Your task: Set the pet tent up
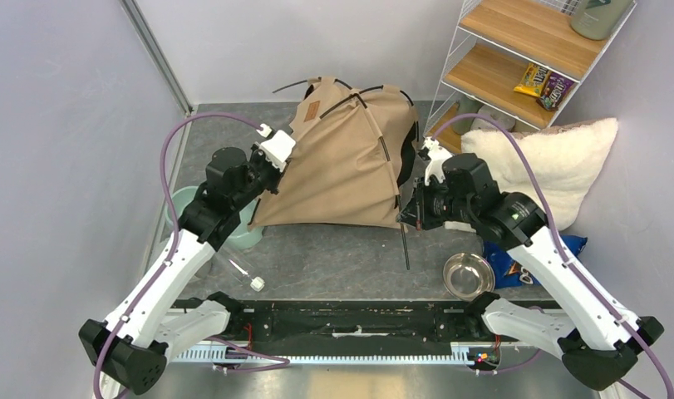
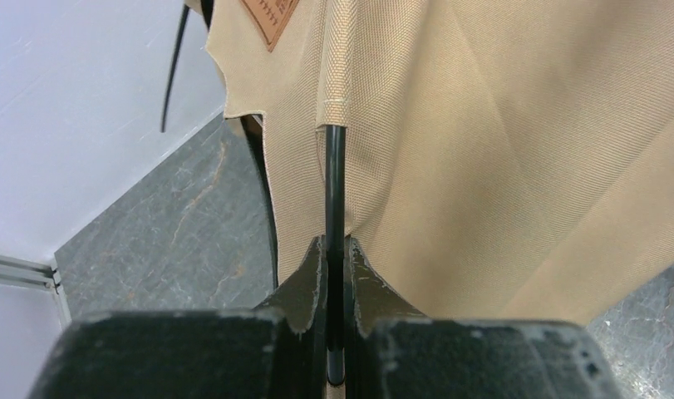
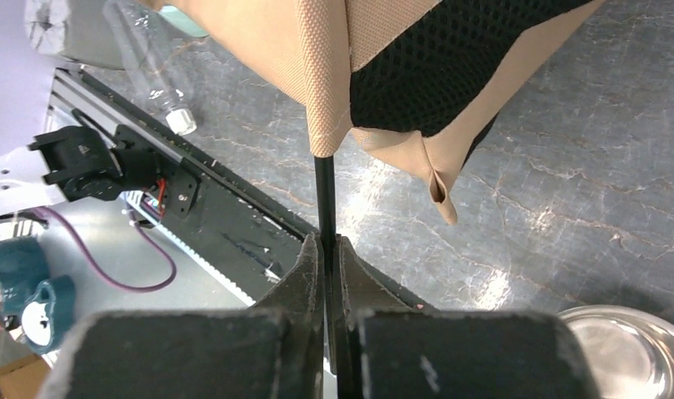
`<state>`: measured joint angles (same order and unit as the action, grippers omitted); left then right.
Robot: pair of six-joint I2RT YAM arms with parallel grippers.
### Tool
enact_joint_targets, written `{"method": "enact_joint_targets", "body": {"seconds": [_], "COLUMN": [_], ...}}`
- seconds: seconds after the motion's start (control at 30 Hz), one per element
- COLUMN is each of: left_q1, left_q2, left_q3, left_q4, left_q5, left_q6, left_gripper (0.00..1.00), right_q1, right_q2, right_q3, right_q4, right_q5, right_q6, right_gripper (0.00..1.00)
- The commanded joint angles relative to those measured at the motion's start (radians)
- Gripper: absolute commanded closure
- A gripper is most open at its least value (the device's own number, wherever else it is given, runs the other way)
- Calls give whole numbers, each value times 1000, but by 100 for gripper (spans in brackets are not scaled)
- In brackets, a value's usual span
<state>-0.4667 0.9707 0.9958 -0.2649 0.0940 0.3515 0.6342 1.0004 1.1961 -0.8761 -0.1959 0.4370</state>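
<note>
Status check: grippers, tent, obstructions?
Left gripper shut on left pole. Right gripper shut on right pole. Pet tent partly up, fabric slack. Steel bowl nearby, not touching tent.

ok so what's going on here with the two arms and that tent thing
Two robot arms are putting up a tan fabric pet tent. The left gripper is shut on a thin black pole where it comes out of the fabric on the tent's left side. The right gripper is shut on another black pole on the right side. The tent stands lopsided, not fully shaped.
</note>
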Motion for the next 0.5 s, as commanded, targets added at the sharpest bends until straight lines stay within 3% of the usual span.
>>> {"method": "enact_joint_targets", "body": {"seconds": [0.0, 0.33, 0.47], "left_q1": [-1, 49, 70], "left_q2": [16, 169, 249], "left_q3": [0, 40, 109], "left_q4": [105, 216, 216], "left_q5": [7, 15, 48], "left_q6": [-66, -82, -67], "left_gripper": [98, 90, 94], "right_q1": [4, 4, 3], "right_q2": [-1, 117, 164], "right_q3": [100, 67, -2], "right_q4": [-24, 114, 254], "right_q5": [-28, -81, -134], "right_q6": [51, 72, 97], "right_gripper": [100, 100, 88]}}
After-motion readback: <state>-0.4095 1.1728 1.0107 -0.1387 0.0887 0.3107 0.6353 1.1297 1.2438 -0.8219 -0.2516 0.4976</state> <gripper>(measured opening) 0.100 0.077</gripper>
